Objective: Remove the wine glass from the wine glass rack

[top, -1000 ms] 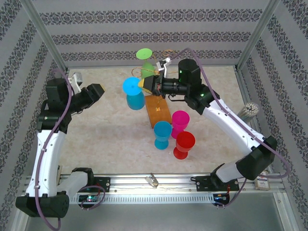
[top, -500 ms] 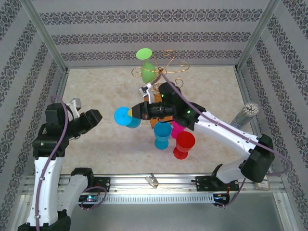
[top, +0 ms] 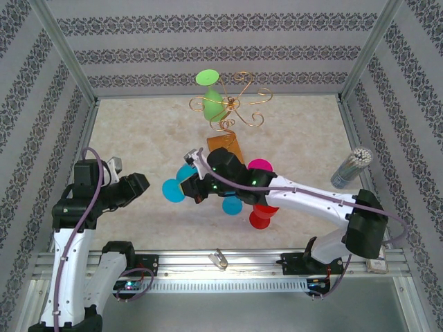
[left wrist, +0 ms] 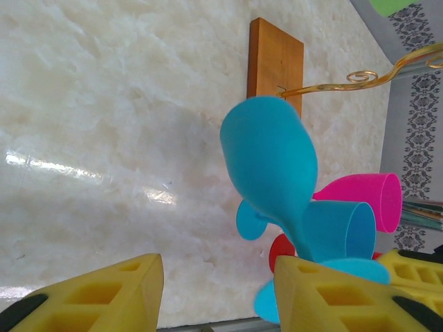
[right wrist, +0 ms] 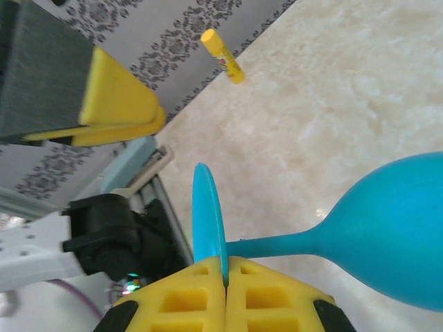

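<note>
Right gripper (right wrist: 225, 266) pinches the foot of the sky-blue plastic wine glass (right wrist: 394, 235), carried well clear of the gold wire rack (top: 228, 107), left gripper (left wrist: 218, 290) gapes empty, and the next job looks like passing it to the left gripper.

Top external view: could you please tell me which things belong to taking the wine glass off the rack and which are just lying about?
Job in hand: wine glass rack; blue wine glass, held by its foot in the fingers of the right gripper.
Lying about: green glass hanging on the rack; standing blue glass; pink glass; red glass; canister of sticks; yellow stick.
</note>
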You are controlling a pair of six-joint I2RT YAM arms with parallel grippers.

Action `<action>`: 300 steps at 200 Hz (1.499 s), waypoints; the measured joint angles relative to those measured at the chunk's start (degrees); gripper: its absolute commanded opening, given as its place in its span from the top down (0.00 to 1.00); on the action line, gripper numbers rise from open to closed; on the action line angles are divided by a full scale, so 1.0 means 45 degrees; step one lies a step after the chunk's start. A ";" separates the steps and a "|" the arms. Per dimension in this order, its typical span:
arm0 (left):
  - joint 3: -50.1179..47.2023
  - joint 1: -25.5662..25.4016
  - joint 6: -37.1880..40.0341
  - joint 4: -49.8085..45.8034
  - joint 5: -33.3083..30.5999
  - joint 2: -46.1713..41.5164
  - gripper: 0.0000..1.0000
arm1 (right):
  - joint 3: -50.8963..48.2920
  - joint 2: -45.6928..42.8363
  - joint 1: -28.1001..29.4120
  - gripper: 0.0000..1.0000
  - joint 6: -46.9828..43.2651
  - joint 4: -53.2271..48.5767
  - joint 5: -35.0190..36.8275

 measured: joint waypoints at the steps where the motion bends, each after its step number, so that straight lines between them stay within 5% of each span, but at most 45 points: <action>1: 0.0000 0.0000 0.0000 -0.0005 0.0005 0.0000 0.51 | -0.0005 0.0010 0.0015 1.00 -0.0029 0.0000 0.0039; 161: -0.0855 0.0000 -0.1209 -0.0073 0.2225 0.0976 0.50 | -0.1156 0.2050 0.3415 1.00 -0.7091 0.3293 0.8675; 300: -0.1549 0.0000 -0.2482 0.1035 0.2997 0.1297 0.53 | -0.1515 0.2414 0.4206 1.00 -0.8626 0.5387 1.0647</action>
